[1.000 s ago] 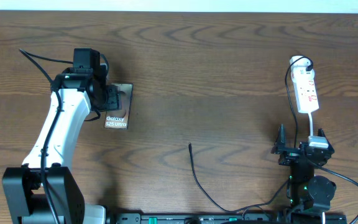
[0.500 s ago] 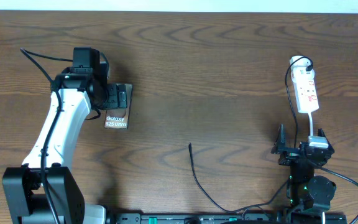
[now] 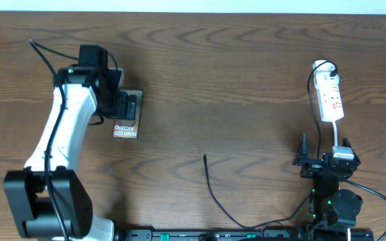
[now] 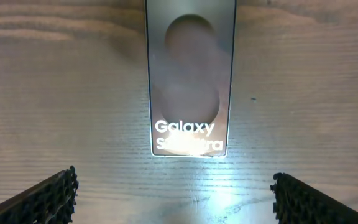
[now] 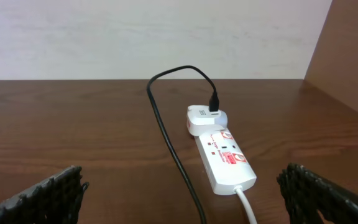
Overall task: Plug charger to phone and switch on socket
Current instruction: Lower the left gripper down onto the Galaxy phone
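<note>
We read the phone (image 4: pixel 190 81) as brown fading to silver, with white lettering. The counter (image 3: pixel 233 80) under the phone is dark brown wood grain. Far right of the phone, the socket (image 5: pixel 227 158) is white with red marks and the charger's cable is black. Left claw (image 4: pixel 174 202) pads (image 4: pixel 45 199) are black with a knobbly grid.

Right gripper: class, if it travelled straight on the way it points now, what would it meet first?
Probably the socket, whose white cable runs toward the open right gripper, nearer than the charger. Height over the table is unclear, so it might pass above.
</note>
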You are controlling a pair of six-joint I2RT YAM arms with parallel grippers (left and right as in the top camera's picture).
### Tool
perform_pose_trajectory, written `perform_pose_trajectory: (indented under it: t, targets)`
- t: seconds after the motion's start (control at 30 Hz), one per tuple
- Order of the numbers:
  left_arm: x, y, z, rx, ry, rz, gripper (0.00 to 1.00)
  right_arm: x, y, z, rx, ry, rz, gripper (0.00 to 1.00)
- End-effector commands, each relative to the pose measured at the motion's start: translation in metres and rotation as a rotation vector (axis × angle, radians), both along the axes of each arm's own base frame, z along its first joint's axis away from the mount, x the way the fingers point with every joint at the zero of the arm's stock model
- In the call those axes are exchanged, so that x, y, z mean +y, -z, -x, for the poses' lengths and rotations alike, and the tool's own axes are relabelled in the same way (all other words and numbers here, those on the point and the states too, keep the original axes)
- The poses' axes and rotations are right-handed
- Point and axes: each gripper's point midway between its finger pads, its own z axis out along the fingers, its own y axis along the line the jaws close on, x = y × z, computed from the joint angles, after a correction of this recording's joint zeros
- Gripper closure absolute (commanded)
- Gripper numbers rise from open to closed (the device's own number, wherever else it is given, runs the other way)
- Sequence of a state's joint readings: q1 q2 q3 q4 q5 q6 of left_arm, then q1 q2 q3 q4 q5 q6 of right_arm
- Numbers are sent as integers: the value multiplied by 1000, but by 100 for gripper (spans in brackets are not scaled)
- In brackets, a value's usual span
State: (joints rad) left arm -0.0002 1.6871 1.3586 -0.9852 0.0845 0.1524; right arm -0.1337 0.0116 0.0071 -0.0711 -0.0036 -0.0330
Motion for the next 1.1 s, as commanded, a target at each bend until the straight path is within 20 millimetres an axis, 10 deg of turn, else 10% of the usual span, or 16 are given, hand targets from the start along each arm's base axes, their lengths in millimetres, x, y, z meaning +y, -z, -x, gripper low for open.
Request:
perform_pose_trajectory:
  t: [0.0, 1.07]
  targets:
    - [0, -4, -13, 16, 42, 2, 2, -2, 0, 1, -2, 10, -9, 1]
    - [-9, 65, -38, 160, -94, -16, 2, -2, 0, 1, -2, 10, -9, 1]
